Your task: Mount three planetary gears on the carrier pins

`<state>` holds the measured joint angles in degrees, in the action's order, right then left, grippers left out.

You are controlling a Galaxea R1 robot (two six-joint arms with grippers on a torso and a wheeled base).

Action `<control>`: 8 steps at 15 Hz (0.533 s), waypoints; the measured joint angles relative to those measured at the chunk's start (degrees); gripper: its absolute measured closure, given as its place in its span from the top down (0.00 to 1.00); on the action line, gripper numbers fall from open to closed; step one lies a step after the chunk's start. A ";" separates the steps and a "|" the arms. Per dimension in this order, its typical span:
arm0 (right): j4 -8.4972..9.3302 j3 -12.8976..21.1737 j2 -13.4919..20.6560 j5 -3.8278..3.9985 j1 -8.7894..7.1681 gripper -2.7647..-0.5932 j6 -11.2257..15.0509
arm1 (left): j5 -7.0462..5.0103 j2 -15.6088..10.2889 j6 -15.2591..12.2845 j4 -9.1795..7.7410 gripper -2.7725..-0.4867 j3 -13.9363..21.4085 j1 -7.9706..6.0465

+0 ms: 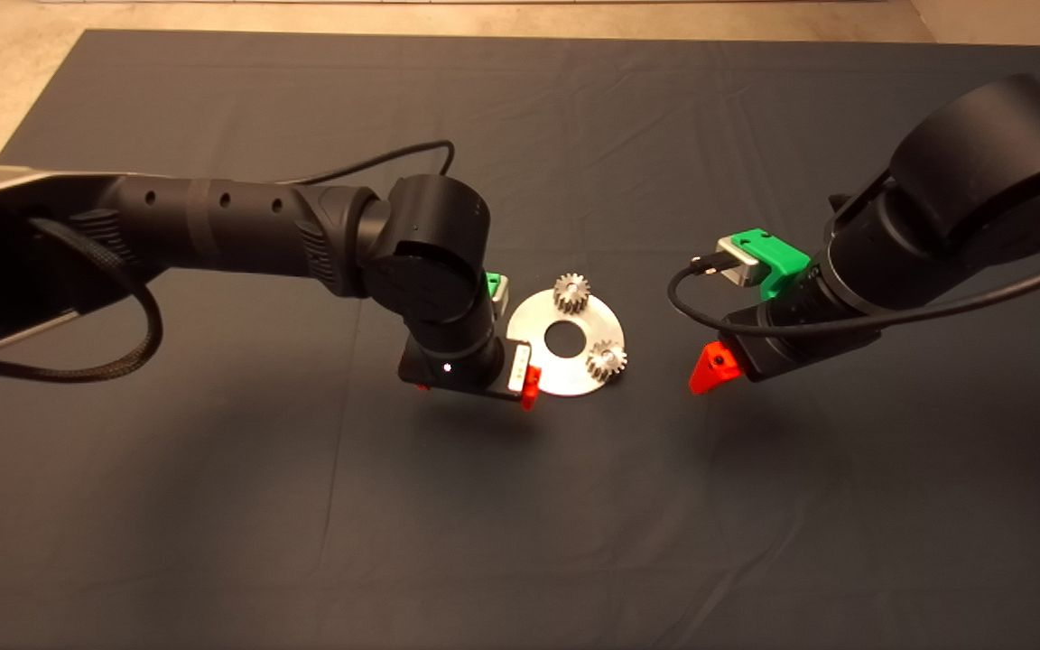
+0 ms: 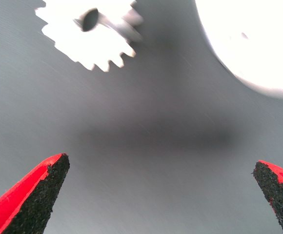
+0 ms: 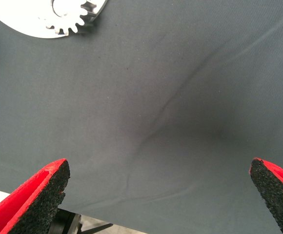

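Head view: disc (image 1: 549, 361) lies mid-mat (image 1: 303, 506) with two planetary gears (image 1: 571, 292) seated near its rim; the left hand (image 1: 520, 384) hovers at the disc's near-left edge, the right hand (image 1: 710, 368) well apart to the right. Left wrist view: fingers (image 2: 39, 195) spread wide and empty, above a third gear (image 2: 95, 36) lying on the mat beside the disc. Right wrist view: fingers (image 3: 39, 195) wide apart, holding nothing

Both arms were matte black, built of round tubular segments and bulbous joints. The left arm (image 1: 240, 226) bore small round holes and a braided black cable (image 1: 114, 352). The right arm (image 1: 953, 226) carried a green bracket (image 1: 768, 257), a silver plug, and a smooth black cable. Red fingers (image 2: 29, 200) were faced with gritty black pads.
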<state>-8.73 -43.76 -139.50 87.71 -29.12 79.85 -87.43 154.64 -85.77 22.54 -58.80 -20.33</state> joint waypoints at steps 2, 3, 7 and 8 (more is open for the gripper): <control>0.00 0.20 0.24 0.05 0.02 0.99 0.17 | -0.02 -0.85 0.96 1.07 0.99 -1.74 0.00; 0.00 0.28 0.32 0.02 0.02 0.99 0.17 | -0.02 -0.95 1.21 1.35 0.99 -2.76 0.00; 0.00 0.44 0.33 0.00 0.02 0.99 0.17 | 0.02 -1.00 2.07 2.09 0.99 -7.51 0.00; 0.00 0.44 0.33 0.00 0.02 0.99 0.17 | 0.00 -1.00 2.15 2.16 0.99 -8.77 0.00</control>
<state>-8.73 -43.33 -139.17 87.71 -29.10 80.02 -87.43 153.64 -83.63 24.70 -67.56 -20.33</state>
